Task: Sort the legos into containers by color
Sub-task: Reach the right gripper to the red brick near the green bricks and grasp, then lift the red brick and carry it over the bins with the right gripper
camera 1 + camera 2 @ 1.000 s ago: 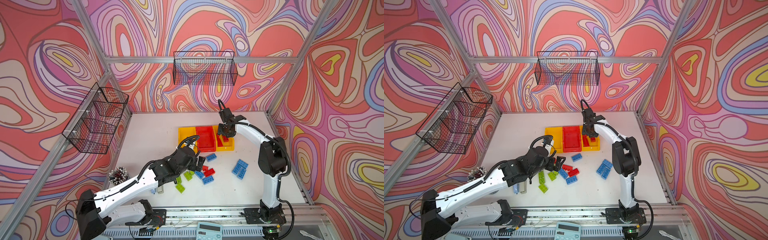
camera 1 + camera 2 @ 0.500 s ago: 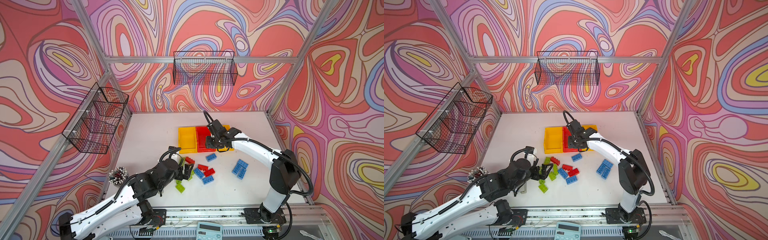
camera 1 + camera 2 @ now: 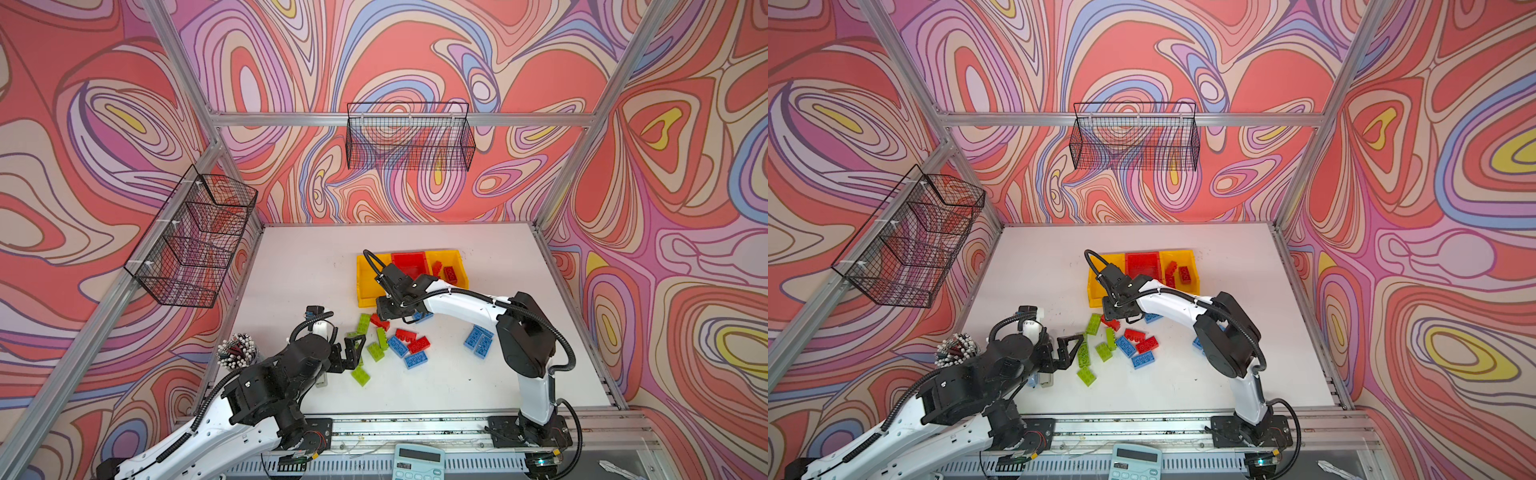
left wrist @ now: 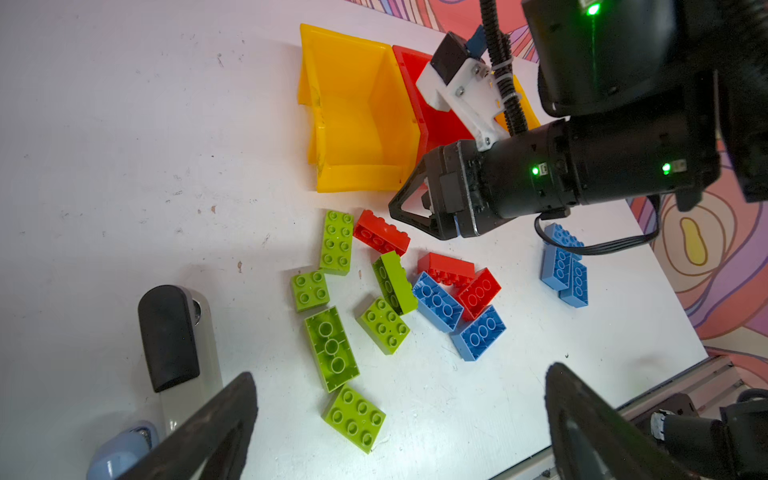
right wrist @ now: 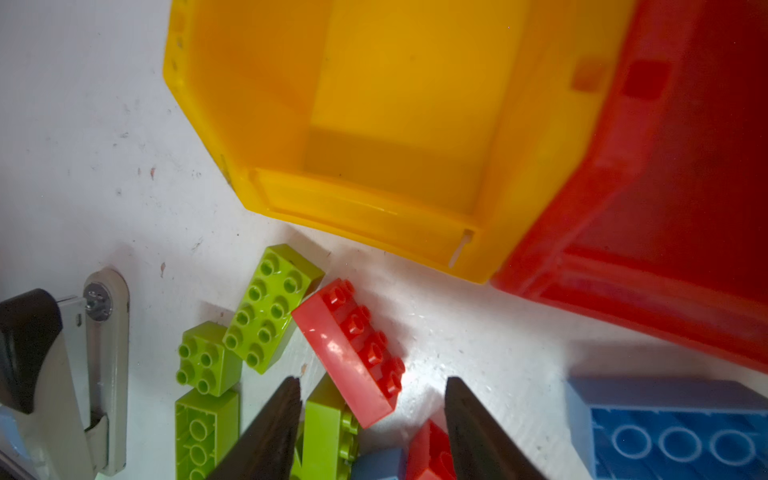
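Stood next to the rig for this bit. The right gripper was partly spread and empty, tips down close over a red brick that lay tipped on its side, touching a lime-green brick. My read: it was lining up to pinch that red one across its narrow width, hence jaws only a bit wider than the brick. Just beyond the gripper sat the near yellow bin, empty, with the red bin right against it. The far yellow bin, past the red bin from the gripper, had a few red bricks in it, so I'd guess that was the reds' home.

The left gripper hung fully spread, holding nothing, over the green bricks, probably keeping out of the other arm's way. Blue bricks lay just beyond the greens.

All glossy hard plastic: studded tops, hollow undersides with round tubes, flat slippery sides. The bins looked smooth and slightly see-through, with sloped front lips. The tabletop was scuffed matte white.
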